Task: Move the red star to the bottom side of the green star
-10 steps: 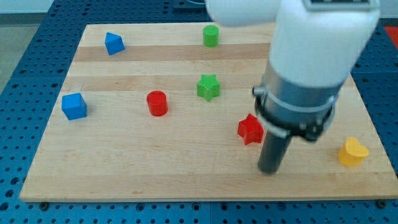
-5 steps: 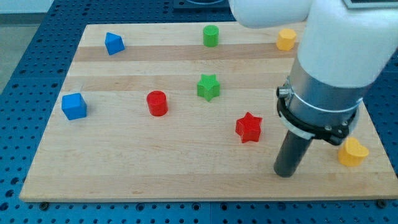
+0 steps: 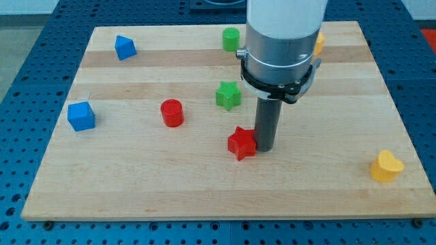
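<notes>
My tip (image 3: 264, 148) touching red star (image 3: 242, 143) right side; green star (image 3: 228, 95) above.

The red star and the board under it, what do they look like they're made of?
The red star, which my tip touches on the side toward the view's right, looks like moulded plastic: one even, saturated colour with a soft sheen, though painted wood is possible. The board looks like light wood with a smooth matte finish: pale lengthwise strips and faint grain show.
</notes>
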Available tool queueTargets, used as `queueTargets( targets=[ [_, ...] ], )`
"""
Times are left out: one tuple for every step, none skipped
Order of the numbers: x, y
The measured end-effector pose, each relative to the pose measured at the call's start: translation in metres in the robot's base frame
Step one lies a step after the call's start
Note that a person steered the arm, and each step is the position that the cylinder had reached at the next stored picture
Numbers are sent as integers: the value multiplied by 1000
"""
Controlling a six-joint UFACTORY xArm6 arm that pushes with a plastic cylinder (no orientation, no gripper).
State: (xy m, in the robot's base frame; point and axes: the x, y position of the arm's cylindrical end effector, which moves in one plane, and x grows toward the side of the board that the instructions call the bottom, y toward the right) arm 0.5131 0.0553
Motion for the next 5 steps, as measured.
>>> queueTargets(
  targets=[
    [0,-6],
    [0,-6],
    [0,-16],
    [0,-15],
    [0,-15]
  ],
)
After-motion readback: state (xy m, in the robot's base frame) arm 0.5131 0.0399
